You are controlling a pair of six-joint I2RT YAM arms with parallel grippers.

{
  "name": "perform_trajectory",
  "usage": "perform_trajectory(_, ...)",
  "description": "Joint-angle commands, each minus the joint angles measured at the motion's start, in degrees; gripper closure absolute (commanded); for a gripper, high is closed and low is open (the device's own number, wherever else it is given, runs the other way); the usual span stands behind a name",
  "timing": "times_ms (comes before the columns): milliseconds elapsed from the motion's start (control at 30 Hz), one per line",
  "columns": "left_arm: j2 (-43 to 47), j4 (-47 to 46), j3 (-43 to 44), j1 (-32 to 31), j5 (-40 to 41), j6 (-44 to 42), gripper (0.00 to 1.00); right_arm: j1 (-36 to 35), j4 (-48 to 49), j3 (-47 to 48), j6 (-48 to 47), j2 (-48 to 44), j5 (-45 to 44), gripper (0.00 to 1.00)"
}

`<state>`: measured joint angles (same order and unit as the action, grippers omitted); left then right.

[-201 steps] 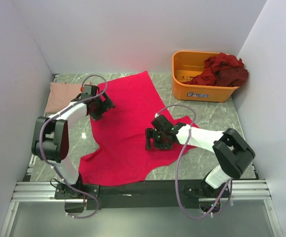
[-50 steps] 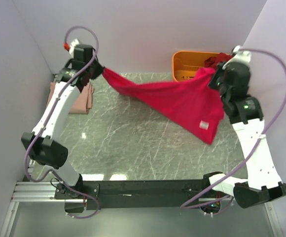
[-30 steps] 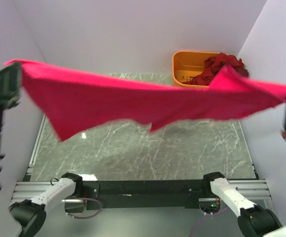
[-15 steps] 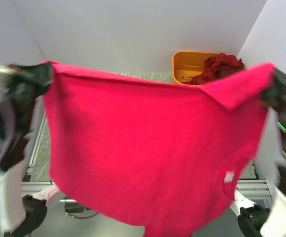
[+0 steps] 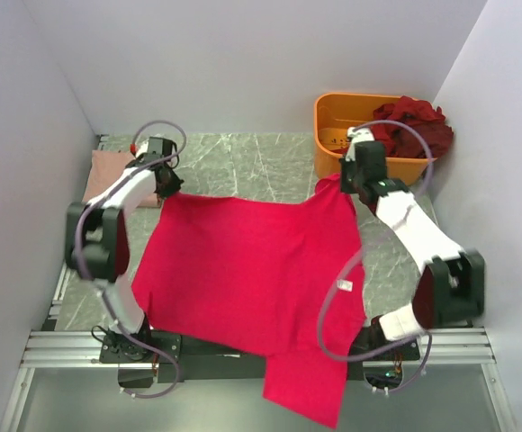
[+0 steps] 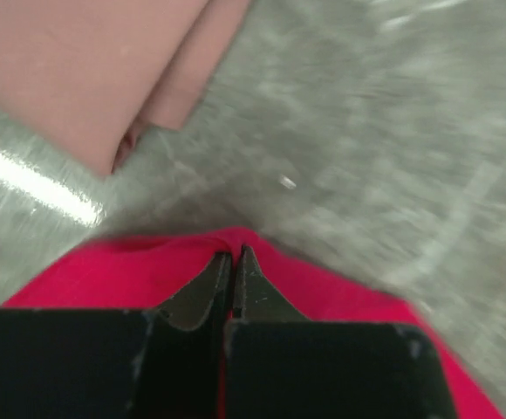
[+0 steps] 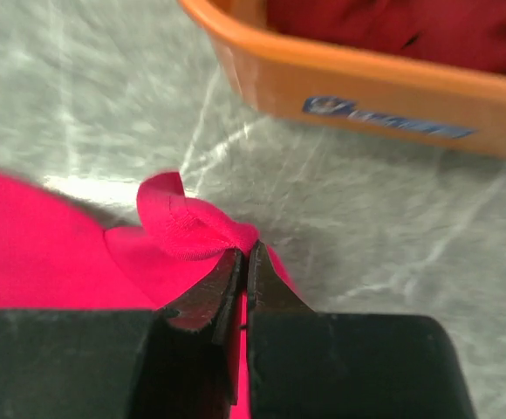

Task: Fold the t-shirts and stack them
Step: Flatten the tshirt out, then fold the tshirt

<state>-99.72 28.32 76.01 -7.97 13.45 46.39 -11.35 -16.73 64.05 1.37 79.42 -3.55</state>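
Bright pinkish-red cloth t-shirt (image 5: 243, 270): in the top external view it lies spread open and unfolded across the middle of the grey marbled table (image 5: 243, 162). Its near end hangs over the table's front edge. The left gripper (image 5: 166, 186) and the right gripper (image 5: 349, 184) each hold one far corner, both raised above the table surface. A folded pale dusty-pink cloth t-shirt (image 5: 108, 175) rests at the far left, just beside the left gripper. Dark maroon cloth t-shirts (image 5: 414, 126) lie crumpled in the rectangular orange plastic bin (image 5: 333, 117) at the far right.

Progress, as a judgement: one shirt appears folded and placed. The red one is laid out but carries no fold. The maroon ones are not yet taken from the bin. The larger part of the task is therefore left.

Left wrist view: the jaws of the left gripper (image 6: 232, 271) are pressed together, clamped on a thin raised edge of the red t-shirt (image 6: 340, 305). The pale folded shirt (image 6: 78, 70) shows stacked layers beyond the tips, apart from the red cloth, with bare table between them.

Right wrist view: the jaws of the right gripper (image 7: 242, 266) are likewise together, clamped on a bunched curl at the corner of the red t-shirt (image 7: 44, 253). The orange bin (image 7: 366, 83) stands near, beyond the tips, not touching the held cloth. Maroon cloth (image 7: 393, 26) shows inside it.
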Motion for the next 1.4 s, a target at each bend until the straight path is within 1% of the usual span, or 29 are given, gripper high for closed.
perform_trajectory(0, -6.43, -5.20, 6.07, 1.99, -4.92, 0.72, 0.99, 0.28, 7.16, 5.89, 2.32, 7.31, -0.49, 1.00)
perform_trajectory(33, -9.76, -5.64, 8.26, 2.25, -4.93, 0.63, 0.99, 0.19, 6.19, 7.13, 2.33, 9.33, -0.93, 1.00)
perform_trajectory(67, -10.92, -5.73, 9.06, 2.25, -5.10, 0.63, 0.99, 0.28, 5.84, 9.05, 2.24, 12.22, -1.54, 1.00)
perform_trajectory(167, -13.12, -7.56, 10.39, 2.43, -6.51, 0.45, 0.99, 0.28, 5.13, 11.18, 1.89, 14.88, -1.81, 1.00)
perform_trajectory(333, -13.05, -7.13, 10.40, 2.87, -6.77, 0.37, 0.99, 0.28, 5.66, 8.99, 0.57, 12.52, -0.49, 1.00)
perform_trajectory(533, -6.47, -9.16, 3.54, 3.22, -7.21, 0.36, 0.99, -1.21, 3.11, 1.79, 1.00, 2.51, 0.91, 1.00)
perform_trajectory(700, -1.80, -7.76, -1.12, 3.66, -6.51, 0.81, 0.99, -4.02, -1.98, -5.77, 4.96, -7.33, 0.74, 1.00)
perform_trajectory(767, -0.48, -6.35, -2.00, 3.92, -6.60, 0.89, 0.99, -6.48, -3.21, -9.02, 5.92, -11.71, -0.22, 1.00)
perform_trajectory(833, 1.53, -6.60, -4.72, 4.10, -7.03, 1.07, 0.99, -8.76, -6.72, -11.04, 7.85, -15.06, -1.54, 1.00)
perform_trajectory(967, 5.32, -6.08, -9.82, 4.45, -6.95, 2.47, 0.99, -13.25, -11.82, -15.09, 11.54, -19.73, -6.46, 1.00)
perform_trajectory(1100, 11.28, -5.73, -17.27, 5.76, -5.10, 4.93, 0.99, -16.24, -17.44, -17.82, 16.64, -23.77, -8.22, 1.00)
perform_trajectory(1167, 12.97, -5.38, -20.09, 6.73, -5.19, 5.55, 0.99, -17.82, -18.94, -19.31, 19.79, -26.93, -7.79, 1.00)
perform_trajectory(1233, 14.81, -4.85, -21.33, 7.79, -4.75, 5.73, 0.99, -18.61, -19.48, -21.06, 21.74, -30.44, -4.47, 1.00)
perform_trajectory(1333, 16.40, -4.76, -22.74, 9.55, -4.14, 5.29, 0.99, -19.14, -21.93, -22.82, 26.13, -33.18, -1.56, 1.00)
perform_trajectory(1367, 16.49, -4.59, -22.75, 9.90, -4.48, 5.11, 0.99, -19.32, -22.98, -23.27, 28.49, -33.71, -1.98, 1.00)
